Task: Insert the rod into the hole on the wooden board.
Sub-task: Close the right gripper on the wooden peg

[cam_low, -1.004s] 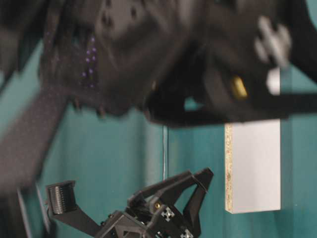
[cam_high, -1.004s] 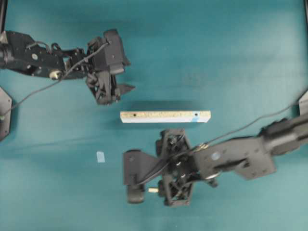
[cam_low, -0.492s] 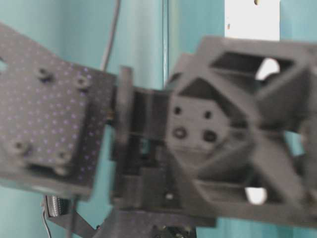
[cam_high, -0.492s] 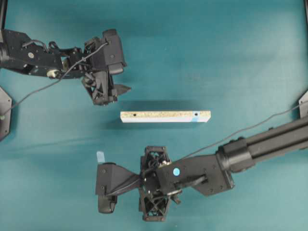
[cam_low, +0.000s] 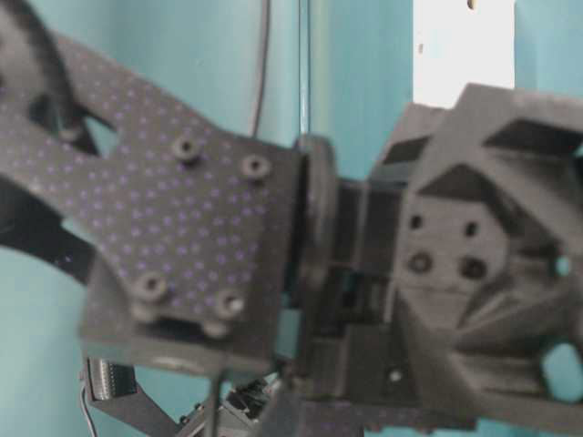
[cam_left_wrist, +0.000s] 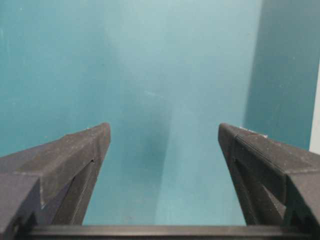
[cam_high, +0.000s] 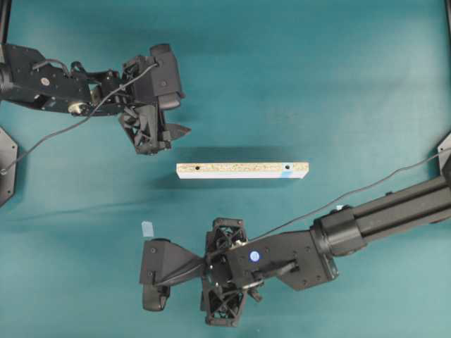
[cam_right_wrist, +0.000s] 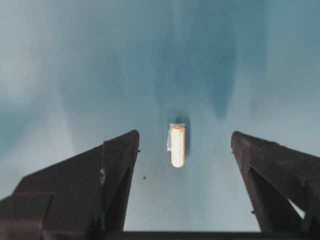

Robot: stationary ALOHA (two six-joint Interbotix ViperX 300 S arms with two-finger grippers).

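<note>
Rod (cam_right_wrist: 177,145) lies on teal table (cam_right_wrist: 75,75) between right gripper's (cam_right_wrist: 184,145) spread jaws — touching neither; left gripper (cam_left_wrist: 164,135) gapes empty.

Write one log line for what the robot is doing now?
right gripper: open, over rod | left gripper: open, empty | board: untouched

Count: one wooden board (cam_high: 242,170), mid-frame in the overhead view, with two holes, one near each end; one hole (cam_high: 287,168) by one blue mark. One rod (cam_right_wrist: 177,145), centre of the right wrist view. One pale blue tape square (cam_high: 146,229), lower left overhead. Two robot arms, two hands: left hand (cam_high: 169,133), right hand (cam_right_wrist: 184,150). One teal worktop (cam_high: 317,77).
</note>
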